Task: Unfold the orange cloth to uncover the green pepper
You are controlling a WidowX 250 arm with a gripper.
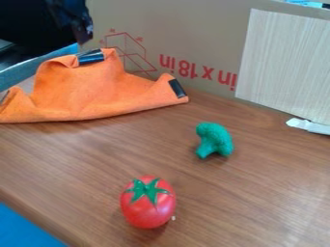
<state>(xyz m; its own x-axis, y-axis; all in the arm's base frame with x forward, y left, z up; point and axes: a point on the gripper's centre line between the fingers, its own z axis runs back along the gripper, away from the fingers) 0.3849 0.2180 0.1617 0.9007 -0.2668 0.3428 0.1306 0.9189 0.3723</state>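
Note:
At the upper left, the dark gripper (78, 24) hangs just above an orange cloth (90, 91), which is the thing nearest to it. The cloth is bunched up into a peak, with dark patches at its top and right corner. A green toy broccoli (214, 140) lies on the wooden table (258, 193), right of centre. Nearer the camera, a red toy tomato (148, 205) with a green leafy top rests at the lower middle. I cannot tell whether the gripper touches the cloth.
Behind the table stands a cardboard wall (193, 29) with red print. A pale wood-grain panel (283, 62) leans at the right, with a white piece (309, 126) at its foot. Blue surfaces show at the lower left and behind the cloth.

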